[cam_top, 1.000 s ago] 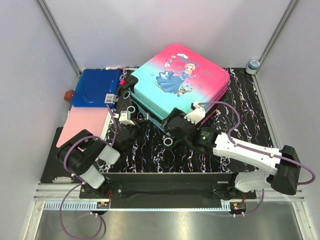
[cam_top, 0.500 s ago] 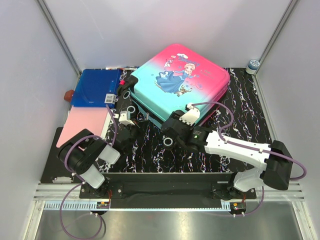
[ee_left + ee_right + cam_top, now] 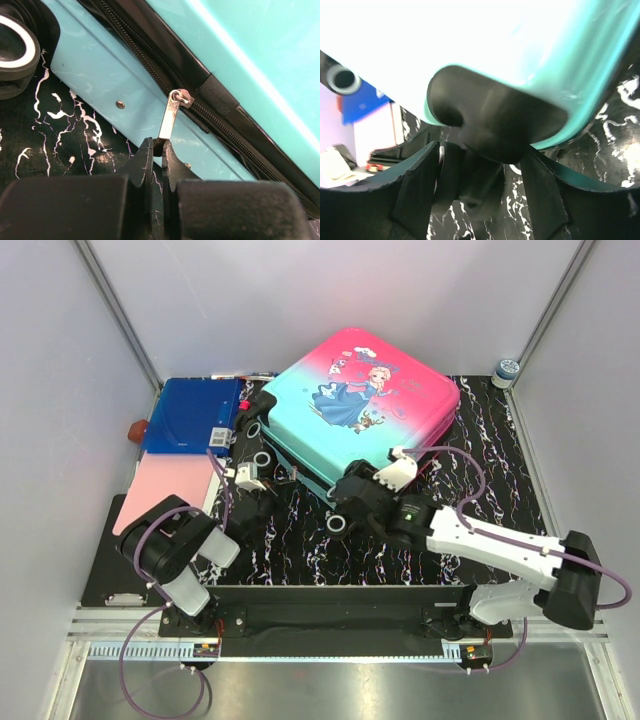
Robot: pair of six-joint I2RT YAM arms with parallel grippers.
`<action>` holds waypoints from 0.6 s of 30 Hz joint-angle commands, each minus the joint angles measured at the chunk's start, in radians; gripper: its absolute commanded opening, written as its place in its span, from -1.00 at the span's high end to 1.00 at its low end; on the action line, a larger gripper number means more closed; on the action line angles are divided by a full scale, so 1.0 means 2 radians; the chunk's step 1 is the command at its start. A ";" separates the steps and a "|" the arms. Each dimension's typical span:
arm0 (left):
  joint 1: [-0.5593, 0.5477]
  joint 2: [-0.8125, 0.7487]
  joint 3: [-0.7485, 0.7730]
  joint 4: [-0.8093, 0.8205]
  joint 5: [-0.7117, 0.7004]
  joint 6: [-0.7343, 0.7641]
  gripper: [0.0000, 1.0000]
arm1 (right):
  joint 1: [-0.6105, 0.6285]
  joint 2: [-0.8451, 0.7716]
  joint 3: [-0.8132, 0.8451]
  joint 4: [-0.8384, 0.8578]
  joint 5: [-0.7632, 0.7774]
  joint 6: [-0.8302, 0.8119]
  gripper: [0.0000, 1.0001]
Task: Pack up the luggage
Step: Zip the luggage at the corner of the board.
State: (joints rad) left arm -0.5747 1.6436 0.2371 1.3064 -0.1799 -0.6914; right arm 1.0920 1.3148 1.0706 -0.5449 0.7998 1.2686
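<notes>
The luggage [image 3: 365,400] lies closed on the black marbled mat, its pink-to-teal shell with the princess print facing up. My left gripper [image 3: 275,485] is at its near-left edge. In the left wrist view it [image 3: 160,147] is shut on the silver zipper pull [image 3: 170,117], beside the teal shell [image 3: 100,65] and the black zipper track. My right gripper [image 3: 343,508] is at the suitcase's near corner. In the right wrist view it [image 3: 482,192] stands with one finger on each side of the black wheel [image 3: 485,165] under the teal shell [image 3: 520,50], both closing on it.
A flat blue folder [image 3: 190,415] and a pink one [image 3: 170,490] lie left of the suitcase. A small jar [image 3: 507,370] stands at the back right corner, and a red-brown object [image 3: 137,430] sits at the far left. Grey walls close in on three sides.
My right gripper has narrowed from wide open onto the suitcase's corner wheel; the arm swung slightly right. My left gripper has stayed shut on the zipper pull.
</notes>
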 commanded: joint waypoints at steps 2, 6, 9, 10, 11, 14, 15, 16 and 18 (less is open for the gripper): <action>0.034 0.021 -0.020 0.147 -0.050 -0.006 1.00 | -0.003 -0.071 -0.021 -0.075 0.106 -0.005 1.00; 0.044 0.024 -0.020 0.149 -0.047 -0.006 1.00 | -0.008 -0.086 -0.026 -0.083 0.116 -0.017 1.00; 0.046 0.024 -0.018 0.149 -0.044 -0.002 1.00 | -0.010 -0.082 -0.021 -0.083 0.111 -0.023 1.00; 0.046 0.024 -0.019 0.150 -0.043 -0.002 1.00 | -0.010 -0.077 -0.020 -0.083 0.108 -0.024 1.00; 0.046 0.024 -0.017 0.149 -0.041 -0.002 1.00 | -0.010 -0.074 -0.017 -0.084 0.100 -0.025 1.00; 0.046 0.024 -0.017 0.150 -0.040 -0.003 1.00 | -0.010 -0.061 -0.009 -0.083 0.073 -0.034 0.83; 0.046 0.024 -0.017 0.151 -0.039 -0.003 1.00 | -0.010 -0.058 -0.006 -0.083 0.067 -0.038 0.69; 0.046 0.024 -0.017 0.151 -0.039 -0.003 1.00 | -0.010 -0.057 -0.005 -0.083 0.060 -0.041 0.54; 0.046 0.025 -0.018 0.151 -0.037 -0.002 1.00 | -0.010 -0.064 -0.002 -0.082 0.039 -0.054 0.28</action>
State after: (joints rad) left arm -0.5289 1.6665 0.2268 1.3449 -0.1513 -0.7151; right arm 1.0737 1.1934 1.0374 -0.7193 0.9207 1.2034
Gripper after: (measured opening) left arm 0.050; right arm 0.231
